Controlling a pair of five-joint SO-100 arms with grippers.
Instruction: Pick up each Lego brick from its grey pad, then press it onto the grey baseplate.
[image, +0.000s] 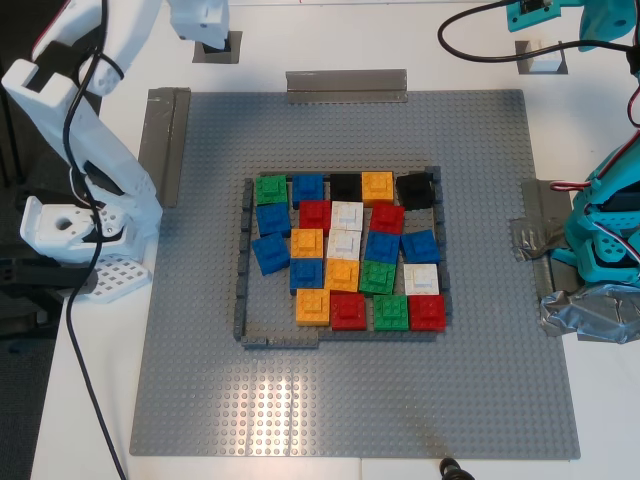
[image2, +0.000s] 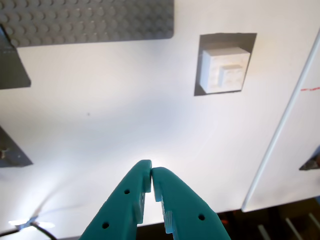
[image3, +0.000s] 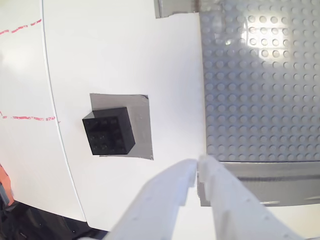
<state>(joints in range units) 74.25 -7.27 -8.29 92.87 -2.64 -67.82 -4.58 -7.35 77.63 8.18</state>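
my first gripper (image2: 151, 172), the teal one, has its jaws pressed together with nothing between them, hanging over bare white table (image2: 125, 115); a white brick (image2: 223, 70) sits on its grey pad (image2: 200, 65) at about 1 o'clock from the tips, well apart. my second gripper (image3: 196, 167), the white one, is likewise closed and empty, and a black brick (image3: 109, 131) sits on its grey pad (image3: 142, 127) at about 10 o'clock from those tips, near but not touching. in the exterior view the grey baseplate (image: 200, 380) fills the middle of the table, and the packed lego bricks (image: 345, 250) in red, blue, green, orange, white and black lie inside a thin dark-grey frame (image: 242, 290) at its centre, some tilted. the same white brick (image: 545, 58) shows at 1 o'clock off the plate's corner, under the teal arm (image: 560, 15).
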